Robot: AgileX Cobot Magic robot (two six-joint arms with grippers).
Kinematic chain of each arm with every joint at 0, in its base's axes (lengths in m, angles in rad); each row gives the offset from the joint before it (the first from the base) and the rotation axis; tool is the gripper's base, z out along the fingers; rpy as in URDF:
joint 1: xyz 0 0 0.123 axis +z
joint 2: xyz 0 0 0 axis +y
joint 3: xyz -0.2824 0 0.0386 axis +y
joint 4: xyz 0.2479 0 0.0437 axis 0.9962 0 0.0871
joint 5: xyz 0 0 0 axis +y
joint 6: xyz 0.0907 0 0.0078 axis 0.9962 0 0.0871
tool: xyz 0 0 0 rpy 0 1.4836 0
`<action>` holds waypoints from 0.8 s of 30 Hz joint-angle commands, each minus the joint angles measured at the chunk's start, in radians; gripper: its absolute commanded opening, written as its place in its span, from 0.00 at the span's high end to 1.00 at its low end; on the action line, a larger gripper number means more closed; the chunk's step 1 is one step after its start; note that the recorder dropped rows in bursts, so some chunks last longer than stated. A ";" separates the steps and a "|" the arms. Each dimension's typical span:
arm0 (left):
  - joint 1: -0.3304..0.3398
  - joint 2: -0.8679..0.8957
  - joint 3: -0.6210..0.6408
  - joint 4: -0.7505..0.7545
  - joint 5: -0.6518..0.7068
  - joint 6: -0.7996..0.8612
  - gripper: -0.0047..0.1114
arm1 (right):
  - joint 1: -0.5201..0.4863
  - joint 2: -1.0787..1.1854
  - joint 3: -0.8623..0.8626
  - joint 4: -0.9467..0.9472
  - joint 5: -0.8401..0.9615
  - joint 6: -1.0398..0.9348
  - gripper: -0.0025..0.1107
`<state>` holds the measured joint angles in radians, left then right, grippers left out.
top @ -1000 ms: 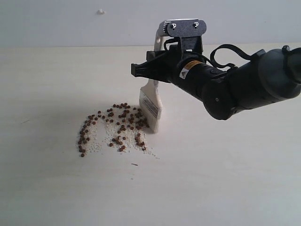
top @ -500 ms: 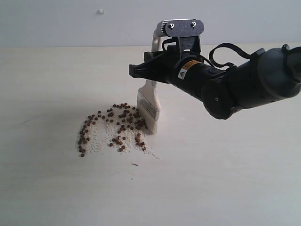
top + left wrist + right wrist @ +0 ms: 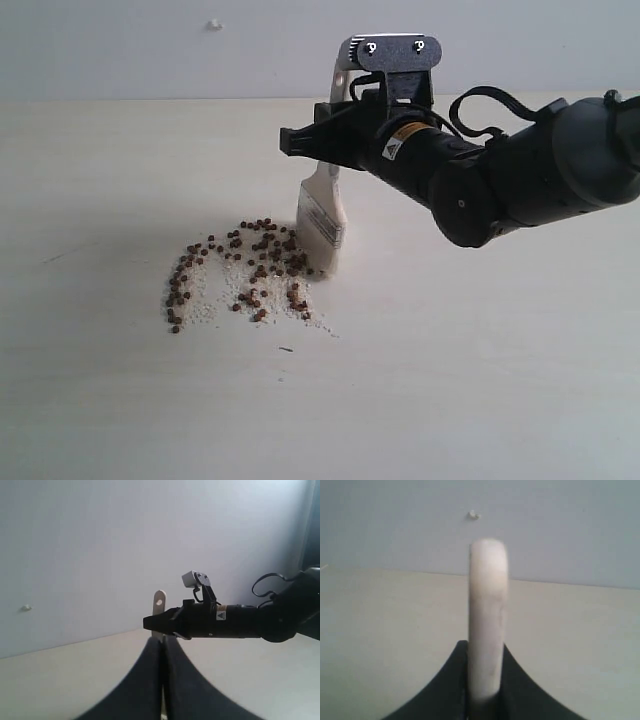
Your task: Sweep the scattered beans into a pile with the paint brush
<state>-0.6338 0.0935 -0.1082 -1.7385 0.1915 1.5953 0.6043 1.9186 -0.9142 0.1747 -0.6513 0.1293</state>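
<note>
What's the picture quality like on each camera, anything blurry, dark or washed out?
Exterior view: soft, even light with barely any shadow, the beans fairly sharp. Right wrist view: the paint brush handle sits close to the lens and is blurred. Left wrist view: the left gripper is a dark, soft-edged silhouette against a bright wall.

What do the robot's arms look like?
The right arm is chunky, round and black. The right gripper is black too. Behind it sits a small warning sticker, on top a grey camera bracket, and a black cable loops over. The left gripper is black too.
</note>
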 commanded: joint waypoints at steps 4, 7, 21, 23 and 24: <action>-0.003 -0.007 0.004 -0.006 -0.002 -0.002 0.96 | 0.001 -0.074 0.011 0.049 0.018 -0.058 0.98; -0.003 -0.007 0.004 -0.006 -0.002 -0.002 0.96 | 0.001 -0.109 0.091 0.169 -0.091 -0.080 0.98; -0.003 -0.007 0.004 -0.006 -0.002 -0.002 0.96 | 0.130 -0.220 0.409 0.327 -0.391 -0.075 0.98; -0.003 -0.007 0.004 -0.006 -0.002 -0.002 0.96 | 0.184 -0.220 0.419 0.384 -0.452 -0.085 0.98; -0.003 -0.007 0.004 -0.006 -0.002 -0.002 0.96 | 0.214 -0.220 0.421 0.426 -0.478 -0.114 0.98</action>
<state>-0.6338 0.0935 -0.1082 -1.7385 0.1915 1.5953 0.7553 1.7094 -0.5029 0.5203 -1.0269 0.0549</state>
